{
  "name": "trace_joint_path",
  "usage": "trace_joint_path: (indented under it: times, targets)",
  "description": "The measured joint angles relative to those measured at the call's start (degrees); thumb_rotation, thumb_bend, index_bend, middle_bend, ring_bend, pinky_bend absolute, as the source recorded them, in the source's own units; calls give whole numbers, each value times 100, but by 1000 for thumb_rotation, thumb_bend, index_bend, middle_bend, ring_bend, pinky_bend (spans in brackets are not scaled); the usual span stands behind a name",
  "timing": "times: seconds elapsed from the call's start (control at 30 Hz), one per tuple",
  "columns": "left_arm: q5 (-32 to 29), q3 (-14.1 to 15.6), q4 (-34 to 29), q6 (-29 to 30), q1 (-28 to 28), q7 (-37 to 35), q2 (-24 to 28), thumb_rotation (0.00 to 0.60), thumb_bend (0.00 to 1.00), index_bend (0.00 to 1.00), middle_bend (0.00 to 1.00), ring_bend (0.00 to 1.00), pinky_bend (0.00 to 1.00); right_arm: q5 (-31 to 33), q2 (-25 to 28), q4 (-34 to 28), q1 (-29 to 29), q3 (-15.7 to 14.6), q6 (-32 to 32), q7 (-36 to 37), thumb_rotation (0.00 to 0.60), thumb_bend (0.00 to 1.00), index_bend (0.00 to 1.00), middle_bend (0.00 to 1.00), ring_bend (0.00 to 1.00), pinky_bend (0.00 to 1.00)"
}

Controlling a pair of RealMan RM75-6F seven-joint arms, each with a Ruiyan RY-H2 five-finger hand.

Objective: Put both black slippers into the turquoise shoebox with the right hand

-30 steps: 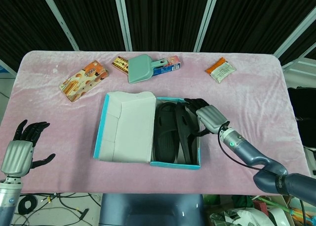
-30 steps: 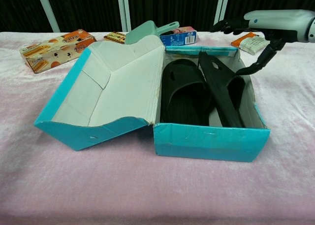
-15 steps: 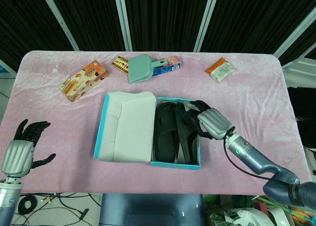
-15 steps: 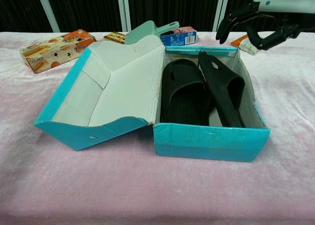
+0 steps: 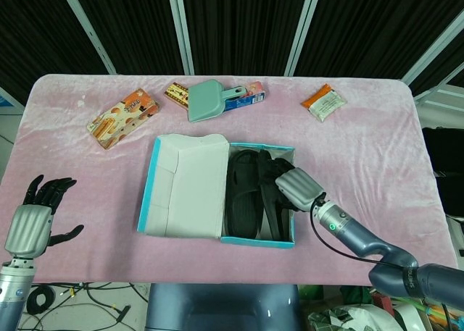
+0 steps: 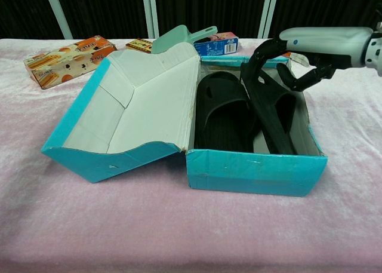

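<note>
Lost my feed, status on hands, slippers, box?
Right hand over the tilted slipper, fingers apart, grip unclear. Left hand open, idle. Both slippers inside shoebox; one flat. No obstructions.

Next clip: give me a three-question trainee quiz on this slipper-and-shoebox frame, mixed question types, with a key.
1. True or false: both black slippers lie on the pink cloth outside the turquoise shoebox.
2. Multiple choice: where is the right hand? A) resting on the pink cloth near the table's front edge B) over the shoebox, fingers spread above the tilted slipper C) on the green scoop
3. Fill in: the left hand holds ____.

Key:
1. False; both are inside the box, the flat slipper on its floor and the other leaning on edge.
2. B
3. nothing; it is spread open near the table's front-left edge.
</note>
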Motion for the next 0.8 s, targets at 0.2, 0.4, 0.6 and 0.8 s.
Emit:
trace_joint_path:
  times: [0.2,0.4,0.6,0.8]
  targets:
    - [-4,2,28,-8,-3,-23,-10,600,0,158,157,128,0,136,-88,-43,20,-28,-86,-308,600,830,321,290,18,54]
    - [-5,13,55,22,21,-58,-13,600,0,158,157,128,0,303,-196,129,1,-68,-159,-447,600,830,321,292,18,55]
    - [20,27,69,54,38,-75,-17,600,0,158,157,128,0,381,-280,398,-87,-132,-174,-413,600,830,320,294,19,55]
    - [55,27,70,76,38,-85,-23,600,0,158,157,128,0,263,-170,288,-170,-156,-21,-364,600,604,259,240,18,55]
